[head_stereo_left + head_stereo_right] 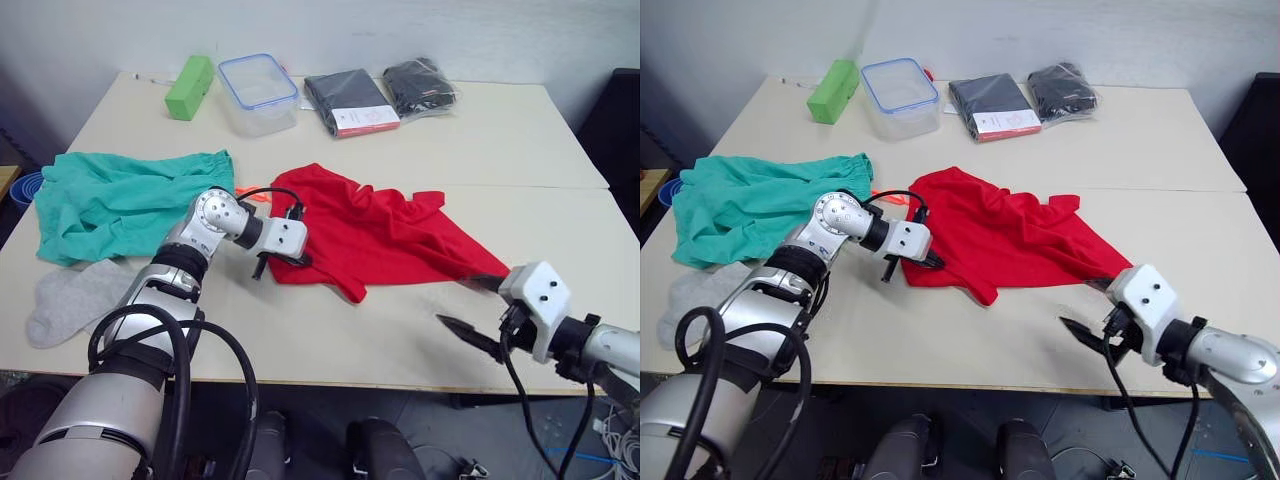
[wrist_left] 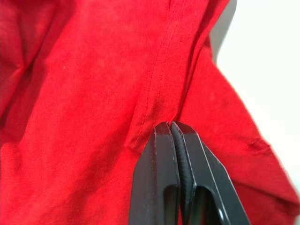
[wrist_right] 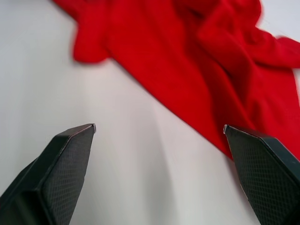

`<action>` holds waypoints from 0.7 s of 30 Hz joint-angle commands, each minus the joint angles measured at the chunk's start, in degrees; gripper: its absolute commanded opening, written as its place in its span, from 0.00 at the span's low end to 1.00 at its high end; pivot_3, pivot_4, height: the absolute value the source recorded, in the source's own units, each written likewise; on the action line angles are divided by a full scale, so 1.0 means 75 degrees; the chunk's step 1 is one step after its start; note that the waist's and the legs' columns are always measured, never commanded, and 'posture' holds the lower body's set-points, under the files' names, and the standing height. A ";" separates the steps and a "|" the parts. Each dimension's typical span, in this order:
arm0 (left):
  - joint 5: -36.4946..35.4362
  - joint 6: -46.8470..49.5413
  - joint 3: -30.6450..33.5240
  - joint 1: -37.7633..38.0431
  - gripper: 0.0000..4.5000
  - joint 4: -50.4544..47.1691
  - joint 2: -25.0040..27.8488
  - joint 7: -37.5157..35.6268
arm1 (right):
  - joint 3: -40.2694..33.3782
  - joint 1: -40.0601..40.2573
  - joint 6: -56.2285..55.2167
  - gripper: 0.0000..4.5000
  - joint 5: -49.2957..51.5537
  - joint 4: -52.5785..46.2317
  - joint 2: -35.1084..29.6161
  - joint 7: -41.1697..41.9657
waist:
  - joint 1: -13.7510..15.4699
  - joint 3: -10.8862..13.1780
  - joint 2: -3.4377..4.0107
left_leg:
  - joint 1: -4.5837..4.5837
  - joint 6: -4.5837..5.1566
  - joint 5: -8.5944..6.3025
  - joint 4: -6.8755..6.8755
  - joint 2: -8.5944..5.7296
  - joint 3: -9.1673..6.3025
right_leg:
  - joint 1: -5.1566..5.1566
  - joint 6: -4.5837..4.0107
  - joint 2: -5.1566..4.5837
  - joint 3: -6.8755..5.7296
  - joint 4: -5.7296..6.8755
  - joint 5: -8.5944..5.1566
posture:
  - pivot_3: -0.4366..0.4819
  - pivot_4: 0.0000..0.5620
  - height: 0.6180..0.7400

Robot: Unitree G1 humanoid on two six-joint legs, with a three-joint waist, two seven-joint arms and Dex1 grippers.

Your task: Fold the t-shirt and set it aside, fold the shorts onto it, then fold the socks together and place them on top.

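A pale counter (image 1: 420, 330) against a white wall carries everything. The t-shirt (image 1: 385, 235) lies crumpled at the middle, not yet spread. The shorts (image 1: 120, 200) lie to its left, and the socks (image 1: 75, 295) lie nearer at the left edge.

The step in hand looks like flattening the t-shirt for its first fold. To do it well, the two arms should likely draw opposite edges apart until the cloth lies smooth, keeping it low on the counter.

The left gripper (image 2: 172, 129) has its fingers pressed together, pinching a seam at the t-shirt's left edge. The right gripper (image 1: 475, 310) sits at the near right, fingers spread wide and empty, one tip near the t-shirt's right corner.
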 commanded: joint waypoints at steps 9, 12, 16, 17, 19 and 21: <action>-0.2222 0.3513 0.0453 0.1536 0.00 -0.4899 0.0908 -0.2251 | 0.1262 -0.1743 -0.4098 0.91 -0.3483 0.4229 -0.1250 0.0382 | -0.0082 0.0000 0.0003 | 0.0014 -0.0016 0.0013 -0.0001 0.0006 0.0009 | 0.0001 0.0003 0.0001 0.0042 0.0017 -0.0002 | 0.48 0.27 1.00; -0.2484 0.4308 0.0341 0.2027 0.00 -0.6045 0.1262 -0.2129 | 0.1566 -0.2201 -0.4544 0.69 -0.3682 0.4682 -0.1135 0.0563 | -0.0087 0.0002 0.0007 | 0.0018 -0.0020 0.0018 0.0000 0.0007 0.0007 | 0.0005 0.0002 0.0002 0.0072 0.0017 -0.0002 | 0.48 0.27 1.00; -0.2764 0.5091 0.0266 0.2456 0.00 -0.7052 0.1617 -0.1942 | 0.1809 -0.2462 -0.4793 0.42 -0.3663 0.4905 -0.0993 0.0845 | -0.0055 0.0002 0.0008 | 0.0028 -0.0019 0.0019 0.0001 0.0007 0.0002 | 0.0020 0.0002 0.0002 0.0074 0.0013 -0.0002 | 0.48 0.27 1.00; -0.2804 0.5272 0.0261 0.2549 0.00 -0.7254 0.1689 -0.1834 | 0.1880 -0.2538 -0.4813 0.42 -0.3664 0.4953 -0.0902 0.0860 | -0.0040 0.0002 0.0008 | 0.0030 -0.0019 0.0018 0.0001 0.0007 0.0002 | 0.0023 0.0002 0.0001 0.0074 0.0013 -0.0002 | 0.48 0.27 1.00; -0.2813 0.5516 0.0244 0.2671 0.00 -0.7521 0.1792 -0.1649 | 0.1986 -0.2642 -0.4887 0.42 -0.3711 0.5055 -0.0774 0.0864 | -0.0033 0.0002 0.0008 | 0.0034 -0.0018 0.0018 0.0002 0.0006 0.0001 | 0.0032 0.0002 0.0001 0.0073 0.0008 -0.0002 | 0.48 0.27 1.00; -0.2742 0.5621 0.0184 0.2767 0.00 -0.7692 0.1902 -0.1566 | 0.2104 -0.2688 -0.5015 0.42 -0.3845 0.5159 -0.0755 0.0888 | -0.0027 0.0002 0.0008 | 0.0036 -0.0018 0.0018 0.0004 0.0006 0.0001 | 0.0035 0.0002 0.0000 0.0074 0.0008 -0.0002 | 0.48 0.27 1.00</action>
